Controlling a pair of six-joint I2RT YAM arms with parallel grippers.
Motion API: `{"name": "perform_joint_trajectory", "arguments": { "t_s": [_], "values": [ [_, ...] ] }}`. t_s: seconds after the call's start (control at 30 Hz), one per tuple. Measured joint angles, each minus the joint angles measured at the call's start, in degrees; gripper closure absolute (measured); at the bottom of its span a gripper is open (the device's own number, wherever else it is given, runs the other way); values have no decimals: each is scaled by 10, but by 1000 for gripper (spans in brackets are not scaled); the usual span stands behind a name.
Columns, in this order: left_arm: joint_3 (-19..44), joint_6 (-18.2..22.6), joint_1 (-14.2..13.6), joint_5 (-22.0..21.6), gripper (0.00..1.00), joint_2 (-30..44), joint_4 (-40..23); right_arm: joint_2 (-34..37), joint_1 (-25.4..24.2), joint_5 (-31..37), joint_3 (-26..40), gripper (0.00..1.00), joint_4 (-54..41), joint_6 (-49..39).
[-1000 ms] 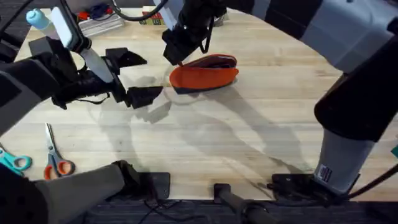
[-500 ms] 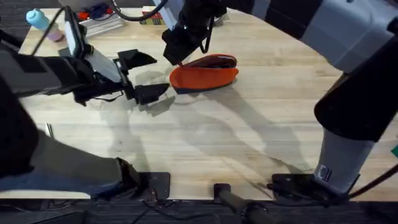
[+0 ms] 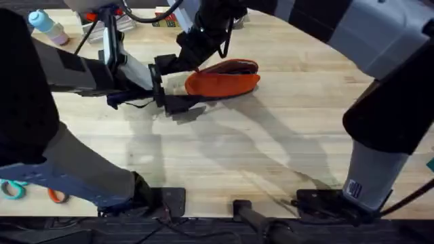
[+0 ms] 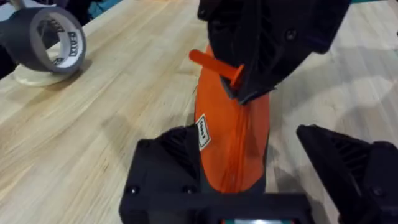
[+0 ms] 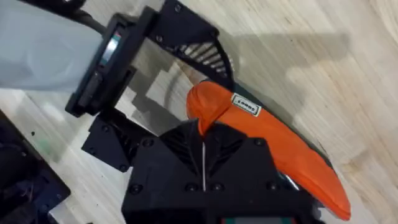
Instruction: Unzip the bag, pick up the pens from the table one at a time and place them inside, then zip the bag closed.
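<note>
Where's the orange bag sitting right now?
The bag lies on the table at centre-far in the overhead view, its left end between the open left gripper fingers, with the right gripper on it.

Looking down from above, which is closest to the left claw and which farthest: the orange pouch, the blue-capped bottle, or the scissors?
From the left gripper:
1. The bag, just beside its fingers, toward the table's middle.
2. The bottle, at the far left corner.
3. The scissors, at the near left edge, partly hidden by the arm.
</note>
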Motion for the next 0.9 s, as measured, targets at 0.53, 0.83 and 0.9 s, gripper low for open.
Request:
{"name": "perform_joint_trajectory", "arguments": {
  "t_s": [0.53, 0.83, 0.9],
  "values": [
    [0, 0, -2, 0, 299, 0, 1, 0, 0, 0, 0, 971, 0, 0],
    [0, 0, 24, 5, 642, 0, 1, 0, 0, 0, 0, 971, 0, 0],
    [0, -1, 27, 8, 730, 0, 1, 0, 0, 0, 0, 971, 0, 0]
  ]
}}
